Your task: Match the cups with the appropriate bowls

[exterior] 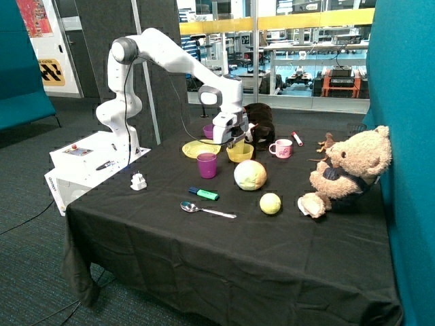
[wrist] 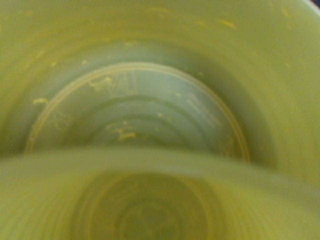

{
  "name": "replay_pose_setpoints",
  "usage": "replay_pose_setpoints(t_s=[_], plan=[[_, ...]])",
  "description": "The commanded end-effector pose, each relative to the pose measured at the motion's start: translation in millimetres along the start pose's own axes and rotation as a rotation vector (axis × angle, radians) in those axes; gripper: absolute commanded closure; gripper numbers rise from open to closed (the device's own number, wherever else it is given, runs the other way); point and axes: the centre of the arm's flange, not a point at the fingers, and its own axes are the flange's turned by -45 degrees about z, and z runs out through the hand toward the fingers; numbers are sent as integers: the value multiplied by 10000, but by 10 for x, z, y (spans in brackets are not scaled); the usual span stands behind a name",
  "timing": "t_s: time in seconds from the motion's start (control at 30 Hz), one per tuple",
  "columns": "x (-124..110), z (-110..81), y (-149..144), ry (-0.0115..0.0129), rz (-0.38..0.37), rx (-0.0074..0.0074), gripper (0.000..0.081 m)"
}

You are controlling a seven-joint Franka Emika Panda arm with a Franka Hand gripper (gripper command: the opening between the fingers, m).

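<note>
My gripper (exterior: 235,140) hangs right over the yellow bowl (exterior: 240,153), which stands beside the yellow plate (exterior: 197,149). The wrist view is filled with the yellow bowl's inside (wrist: 150,100) and, close in front of it, the yellow cup (wrist: 150,210), seen from above. The cup seems held at the bowl's mouth. In the outside view the yellow cup is partly hidden by the gripper. The purple cup (exterior: 206,165) stands upright in front of the plate. The purple bowl (exterior: 208,130) sits behind the plate, next to the arm.
A pink-and-white mug (exterior: 281,148), a dark plush toy (exterior: 262,125) and a red marker (exterior: 297,138) lie behind the yellow bowl. In front are a pale round cabbage (exterior: 250,174), a yellow ball (exterior: 270,203), a green highlighter (exterior: 204,193), a spoon (exterior: 204,210), a teddy bear (exterior: 346,170) and a white plug (exterior: 138,181).
</note>
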Motion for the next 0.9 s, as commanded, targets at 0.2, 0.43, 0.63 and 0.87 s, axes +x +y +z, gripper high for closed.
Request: replay_pose_setpoints(t_s=[0.2, 0.43, 0.63, 0.87], plan=[[-71, -66, 79, -8, 33, 11, 166], [-51, -158, 88, -8, -36, 11, 166], [-30, -242, 76, -8, -124, 11, 168], [-54, -405, 48, -8, -279, 11, 185]])
